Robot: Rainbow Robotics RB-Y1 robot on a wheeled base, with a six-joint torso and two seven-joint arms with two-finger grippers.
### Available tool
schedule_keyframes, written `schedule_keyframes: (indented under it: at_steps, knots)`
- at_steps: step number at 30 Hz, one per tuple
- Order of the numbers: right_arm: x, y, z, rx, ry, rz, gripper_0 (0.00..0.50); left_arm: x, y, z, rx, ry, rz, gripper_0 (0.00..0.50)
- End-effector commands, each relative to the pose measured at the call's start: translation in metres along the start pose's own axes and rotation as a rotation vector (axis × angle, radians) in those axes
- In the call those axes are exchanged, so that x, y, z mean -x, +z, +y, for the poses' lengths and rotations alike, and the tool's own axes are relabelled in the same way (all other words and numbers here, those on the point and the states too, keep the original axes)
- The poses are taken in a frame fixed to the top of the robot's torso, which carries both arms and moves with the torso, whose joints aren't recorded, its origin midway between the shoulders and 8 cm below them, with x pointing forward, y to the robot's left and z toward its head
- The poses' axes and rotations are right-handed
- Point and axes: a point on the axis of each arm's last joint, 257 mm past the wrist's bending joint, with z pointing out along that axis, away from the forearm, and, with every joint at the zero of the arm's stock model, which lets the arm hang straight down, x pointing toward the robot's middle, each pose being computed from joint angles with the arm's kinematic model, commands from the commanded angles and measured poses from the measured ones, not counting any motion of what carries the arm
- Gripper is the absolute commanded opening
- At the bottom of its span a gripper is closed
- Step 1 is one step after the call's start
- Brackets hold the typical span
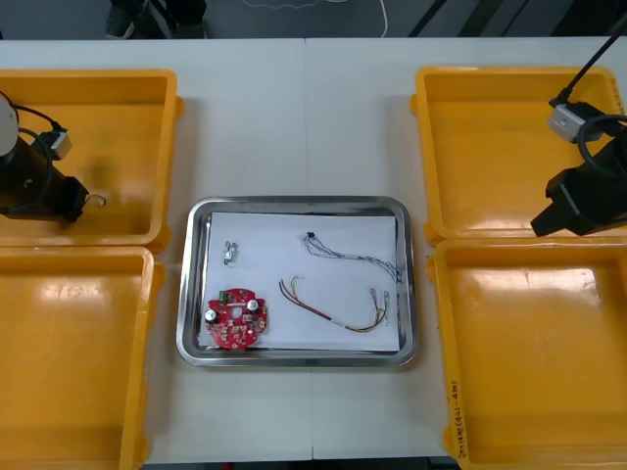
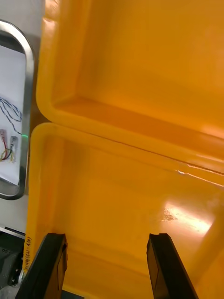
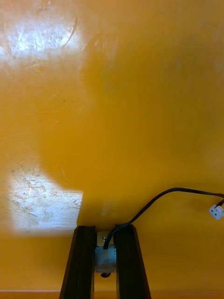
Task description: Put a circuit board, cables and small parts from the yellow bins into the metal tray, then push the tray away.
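Left of the metal tray (image 1: 294, 203), on the light counter (image 1: 294, 117): two yellow bins, far left bin (image 1: 118, 108) and near left bin (image 1: 69, 392). Low in the far left bin, well left of the tray: left gripper (image 1: 80, 203), fingers nearly together, clamped on a small metal part (image 3: 104, 258), with a black cable (image 3: 154, 202) curving out from it to a white connector (image 3: 215, 212).

Inside the tray, on its white floor: a second small metal part (image 1: 231, 252) toward the far left corner, a round red circuit board (image 1: 236, 318) at the near left corner, a twisted blue and white cable (image 1: 355, 252) across the far right part, and a red and yellow cable (image 1: 338, 323) nearer.

Right of the tray: far right bin (image 1: 490, 147) and near right bin (image 1: 529, 372), rims touching. Over that seam: right gripper (image 2: 105, 240), fingers wide apart, holding nothing.
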Motion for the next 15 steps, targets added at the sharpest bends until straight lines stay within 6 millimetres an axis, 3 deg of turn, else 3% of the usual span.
schedule_keyframes:
  at_steps: [1, 6, 15]
  knots:
    - [-0.015, -0.007, -0.020, -0.041, 0.073, 0.008, 0.500, 0.008, -0.003, 0.000, -0.013, 0.056, -0.039, 0.000]
    - [-0.035, 0.001, -0.028, -0.036, 0.118, 0.032, 0.500, 0.023, -0.026, 0.003, -0.010, 0.039, -0.080, 0.000]
    - [-0.066, 0.006, -0.046, -0.083, 0.184, 0.030, 0.500, 0.018, -0.082, 0.002, -0.022, 0.017, -0.053, 0.000]
